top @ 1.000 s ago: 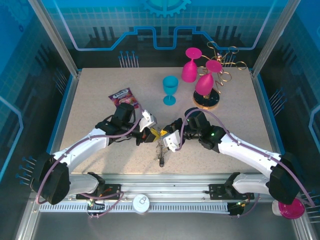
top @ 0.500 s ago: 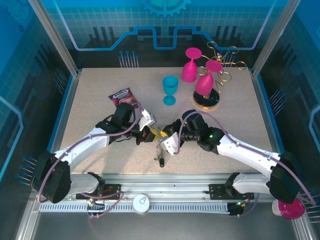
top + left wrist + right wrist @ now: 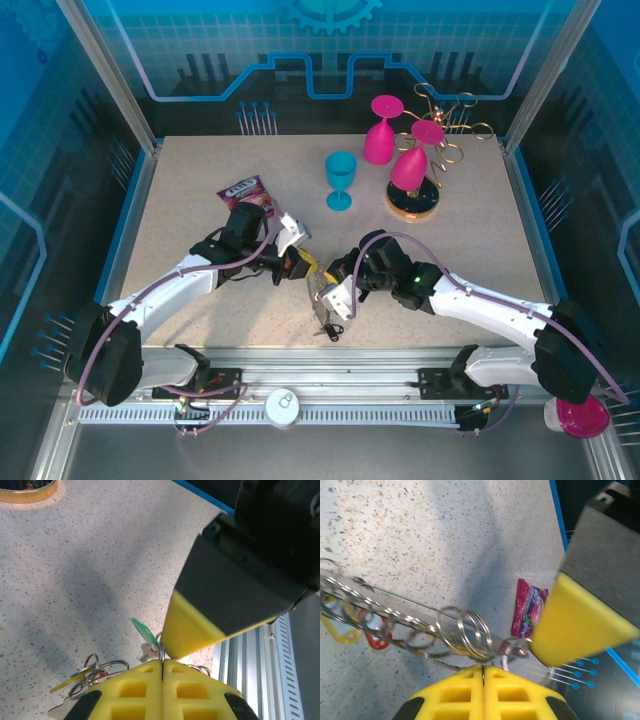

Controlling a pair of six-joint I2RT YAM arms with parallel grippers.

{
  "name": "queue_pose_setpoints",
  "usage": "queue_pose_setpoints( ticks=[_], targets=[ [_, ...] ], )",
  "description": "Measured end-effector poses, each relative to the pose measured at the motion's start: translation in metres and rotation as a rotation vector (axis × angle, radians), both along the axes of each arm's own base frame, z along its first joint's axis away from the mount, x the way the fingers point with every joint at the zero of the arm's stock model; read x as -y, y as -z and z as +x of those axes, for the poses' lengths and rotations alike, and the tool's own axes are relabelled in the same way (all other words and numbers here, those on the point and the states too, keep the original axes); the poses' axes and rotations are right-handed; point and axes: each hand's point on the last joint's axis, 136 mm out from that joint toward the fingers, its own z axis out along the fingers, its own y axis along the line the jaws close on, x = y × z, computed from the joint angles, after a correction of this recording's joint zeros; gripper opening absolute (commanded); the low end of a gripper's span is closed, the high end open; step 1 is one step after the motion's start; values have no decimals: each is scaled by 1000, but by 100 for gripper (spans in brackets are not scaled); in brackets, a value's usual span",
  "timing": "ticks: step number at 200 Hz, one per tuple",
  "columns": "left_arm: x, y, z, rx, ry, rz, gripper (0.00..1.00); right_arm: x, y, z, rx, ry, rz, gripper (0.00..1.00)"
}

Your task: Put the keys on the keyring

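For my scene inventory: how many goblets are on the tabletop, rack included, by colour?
Pink goblets: 2
Teal goblet: 1
Total: 3

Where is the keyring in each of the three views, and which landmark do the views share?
Top external: keyring at centre front, where the two arms meet.
Left wrist: keyring at the bottom left, its rings lying on the surface.
Right wrist: keyring crossing from the left edge to the centre, low in the picture.
Shared landmark: the speckled table under it.
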Motion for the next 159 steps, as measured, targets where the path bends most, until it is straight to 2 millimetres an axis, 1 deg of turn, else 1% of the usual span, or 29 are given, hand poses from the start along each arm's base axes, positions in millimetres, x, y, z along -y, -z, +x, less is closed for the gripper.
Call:
queue_pose_setpoints(
  ticks=[115, 132, 159],
  targets=[
    [2, -6, 6, 40, -9, -15, 0, -2, -4, 4, -28, 49, 51, 0],
    [1, -6, 7, 50, -14, -14, 0, 0, -6, 5, -29, 74, 70, 0],
    [0, -8, 6, 74, -20, -20, 0, 8, -6, 3, -48, 107, 99, 0]
  ],
)
